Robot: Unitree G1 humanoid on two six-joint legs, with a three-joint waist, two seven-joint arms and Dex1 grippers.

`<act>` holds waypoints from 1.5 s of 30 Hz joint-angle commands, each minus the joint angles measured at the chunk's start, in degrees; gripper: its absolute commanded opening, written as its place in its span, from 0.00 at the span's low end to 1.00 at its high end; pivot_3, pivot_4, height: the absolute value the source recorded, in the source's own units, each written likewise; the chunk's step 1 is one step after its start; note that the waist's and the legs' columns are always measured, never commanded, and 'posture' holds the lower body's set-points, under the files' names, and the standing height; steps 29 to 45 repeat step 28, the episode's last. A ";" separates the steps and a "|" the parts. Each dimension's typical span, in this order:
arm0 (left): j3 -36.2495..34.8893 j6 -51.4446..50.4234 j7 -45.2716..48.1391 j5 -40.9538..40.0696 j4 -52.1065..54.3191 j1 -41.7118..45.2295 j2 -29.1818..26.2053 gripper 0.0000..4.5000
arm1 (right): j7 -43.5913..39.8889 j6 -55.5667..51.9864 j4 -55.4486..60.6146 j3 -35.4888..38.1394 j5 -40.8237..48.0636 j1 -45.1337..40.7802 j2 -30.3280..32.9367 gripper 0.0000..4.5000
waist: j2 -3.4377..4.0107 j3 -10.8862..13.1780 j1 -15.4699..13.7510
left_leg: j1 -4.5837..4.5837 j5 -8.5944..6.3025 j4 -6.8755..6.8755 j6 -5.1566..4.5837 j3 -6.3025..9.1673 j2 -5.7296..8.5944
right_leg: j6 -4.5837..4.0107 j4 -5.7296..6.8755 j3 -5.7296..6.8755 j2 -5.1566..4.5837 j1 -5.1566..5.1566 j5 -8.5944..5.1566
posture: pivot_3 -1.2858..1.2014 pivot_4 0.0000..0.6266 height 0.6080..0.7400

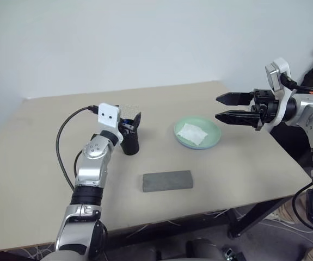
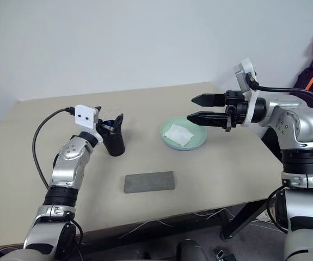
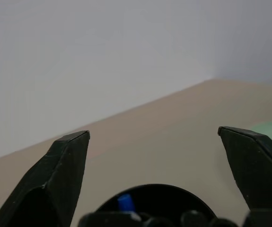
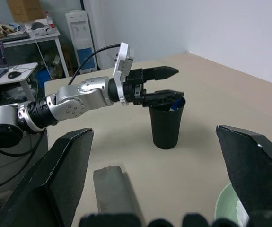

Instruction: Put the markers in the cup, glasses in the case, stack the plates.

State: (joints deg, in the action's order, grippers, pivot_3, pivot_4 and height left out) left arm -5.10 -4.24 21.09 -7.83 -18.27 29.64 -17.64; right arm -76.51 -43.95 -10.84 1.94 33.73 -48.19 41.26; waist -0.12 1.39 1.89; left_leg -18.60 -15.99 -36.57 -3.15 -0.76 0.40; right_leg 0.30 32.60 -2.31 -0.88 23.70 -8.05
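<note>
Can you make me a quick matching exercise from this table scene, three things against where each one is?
Things:
1. white napkin
2. grey case
3. blue-capped marker

Places:
A. inside the black cup
B. on the mint green plate
C. flat on the table, lid shut

Pairs: 1-B, 2-C, 3-A

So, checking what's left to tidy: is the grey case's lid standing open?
No, the grey case lies flat on the table with its lid down, in front of the green plate.
</note>
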 commanded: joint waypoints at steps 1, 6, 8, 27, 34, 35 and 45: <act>-0.35 -8.85 7.06 -5.27 7.99 -0.43 -3.97 0.99 | -0.22 0.75 1.55 1.16 0.84 -0.13 0.62 1.00 | -0.01 0.01 0.05 | 0.00 0.00 0.00 0.00 0.00 0.01 | 0.00 0.00 0.00 0.00 0.01 0.00 | 0.52 0.00 0.97; -1.99 -21.03 22.51 -13.14 16.95 -4.01 -17.22 0.99 | 0.25 0.98 1.52 1.26 0.61 0.84 0.67 1.00 | 0.00 0.02 0.97 | -0.03 -0.01 0.12 0.01 -0.07 -0.03 | -0.06 0.06 0.00 0.04 0.29 -0.04 | 0.52 0.00 0.97; -3.40 -23.95 26.83 -15.77 17.78 -5.88 -21.39 0.99 | 0.58 1.06 1.28 1.44 0.60 1.27 0.58 1.00 | 0.03 0.01 1.03 | -0.04 0.00 0.17 0.00 -0.10 -0.04 | -0.09 0.09 -0.01 0.03 0.38 -0.06 | 0.52 0.00 0.97; -15.81 -26.28 32.01 -20.16 27.56 -28.45 -30.02 0.99 | 7.41 1.34 3.28 3.32 1.33 9.95 -1.41 1.00 | -0.05 0.02 0.81 | -0.04 -0.01 0.33 0.02 -0.21 -0.50 | -0.10 0.03 0.02 -0.17 0.60 -0.09 | 0.52 0.00 0.97; -15.99 -27.26 31.53 -20.62 28.81 -29.37 -29.76 0.99 | 7.99 0.91 3.80 3.27 1.52 10.31 -1.72 1.00 | -0.05 0.02 0.81 | 0.00 -0.01 0.36 0.02 -0.22 -0.51 | -0.10 0.03 0.02 -0.16 0.58 -0.09 | 0.52 0.00 0.97; -15.99 -27.26 31.53 -20.62 28.81 -29.37 -29.76 0.99 | 7.99 0.91 3.80 3.27 1.52 10.31 -1.72 1.00 | -0.05 0.02 0.81 | 0.00 -0.01 0.36 0.02 -0.22 -0.51 | -0.10 0.03 0.02 -0.16 0.58 -0.09 | 0.52 0.00 0.97; -15.99 -27.26 31.53 -20.62 28.81 -29.37 -29.76 0.99 | 7.99 0.91 3.80 3.27 1.52 10.31 -1.72 1.00 | -0.05 0.02 0.81 | 0.00 -0.01 0.36 0.02 -0.22 -0.51 | -0.10 0.03 0.02 -0.16 0.58 -0.09 | 0.52 0.00 0.97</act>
